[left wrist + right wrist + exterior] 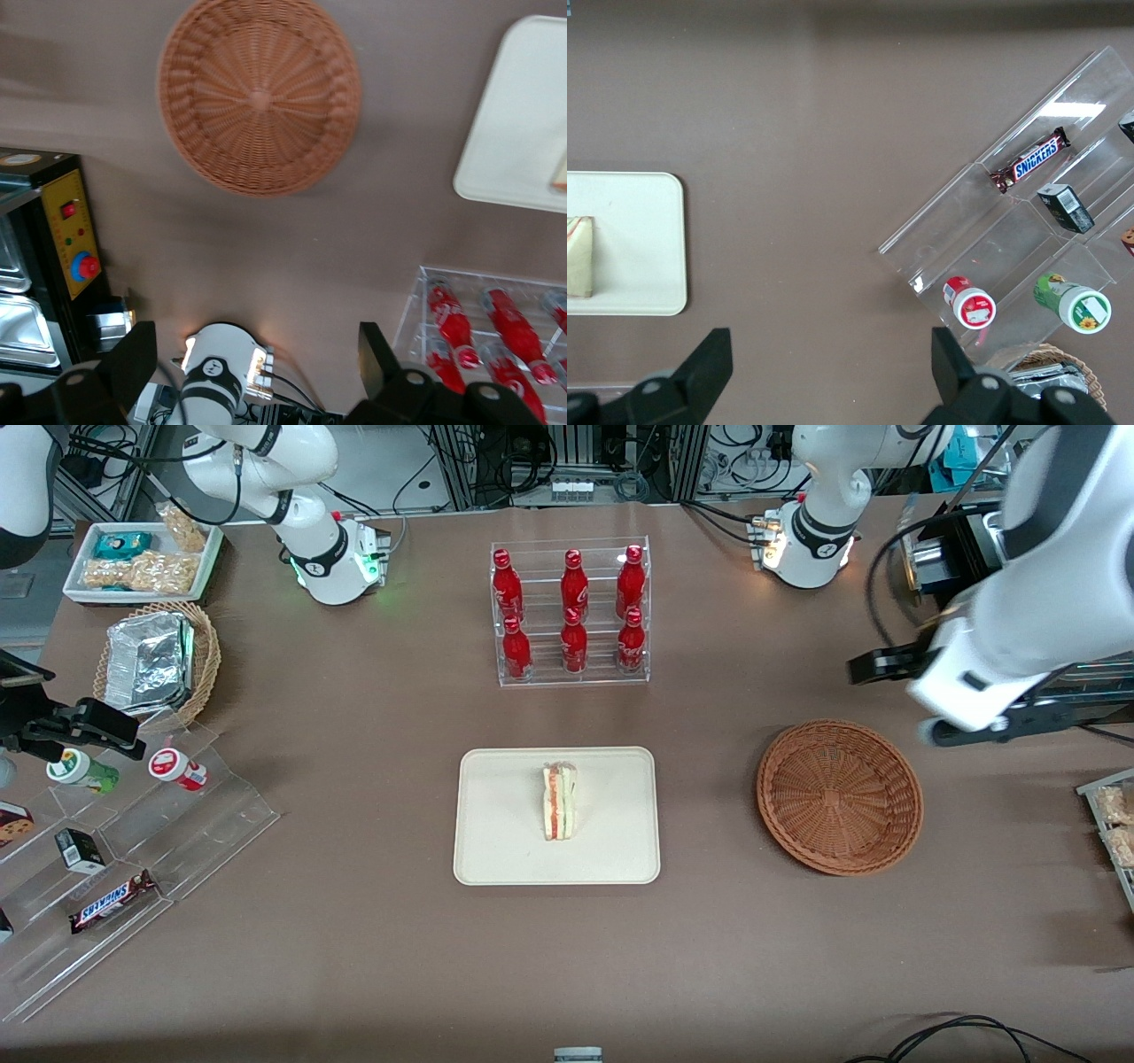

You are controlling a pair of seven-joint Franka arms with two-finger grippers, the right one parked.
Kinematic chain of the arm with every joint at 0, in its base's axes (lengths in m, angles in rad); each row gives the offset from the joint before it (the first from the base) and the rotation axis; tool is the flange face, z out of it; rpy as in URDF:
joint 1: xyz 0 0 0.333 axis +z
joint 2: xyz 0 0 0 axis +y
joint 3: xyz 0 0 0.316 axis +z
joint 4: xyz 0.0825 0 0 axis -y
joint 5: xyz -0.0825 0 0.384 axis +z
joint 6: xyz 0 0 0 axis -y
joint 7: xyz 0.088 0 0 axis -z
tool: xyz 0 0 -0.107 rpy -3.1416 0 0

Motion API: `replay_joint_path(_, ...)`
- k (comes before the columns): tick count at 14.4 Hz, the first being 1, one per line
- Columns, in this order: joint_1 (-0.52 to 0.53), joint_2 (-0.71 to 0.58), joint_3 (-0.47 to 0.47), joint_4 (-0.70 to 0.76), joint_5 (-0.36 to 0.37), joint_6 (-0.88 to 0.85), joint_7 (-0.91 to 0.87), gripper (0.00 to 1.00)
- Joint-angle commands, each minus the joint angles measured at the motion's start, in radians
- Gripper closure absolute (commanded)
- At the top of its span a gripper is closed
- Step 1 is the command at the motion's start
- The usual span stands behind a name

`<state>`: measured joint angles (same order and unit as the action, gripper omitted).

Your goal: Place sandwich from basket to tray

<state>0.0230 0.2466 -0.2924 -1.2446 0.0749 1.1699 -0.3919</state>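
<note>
The sandwich (559, 801) already lies on the tray (496, 850), on its side near the middle, and the basket (839, 796) sits empty on the counter (354, 921) toward the working arm's end. From here I'd say little can go wrong with the food itself; the risk is the arm, which hangs above the counter close to the basket, clipping the wicker rim or the clear rack of red bottles (572, 611) if it swings low on its way off. The pincer (252, 359), seen from the wrist camera, has its fingers spread wide with nothing between them, touching nothing.
</note>
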Motion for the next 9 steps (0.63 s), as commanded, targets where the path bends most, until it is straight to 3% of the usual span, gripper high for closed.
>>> replay_joint_path(1, 0.023, -0.232, -0.004, -0.353, -0.001, 0.163, 0.031, 0.0)
replay_joint_path(4, 0.083, -0.282, -0.004, -0.365, 0.002, 0.136, 0.201, 0.0)
replay_joint_path(9, 0.081, -0.302, 0.035, -0.305, -0.007, 0.097, 0.232, 0.0)
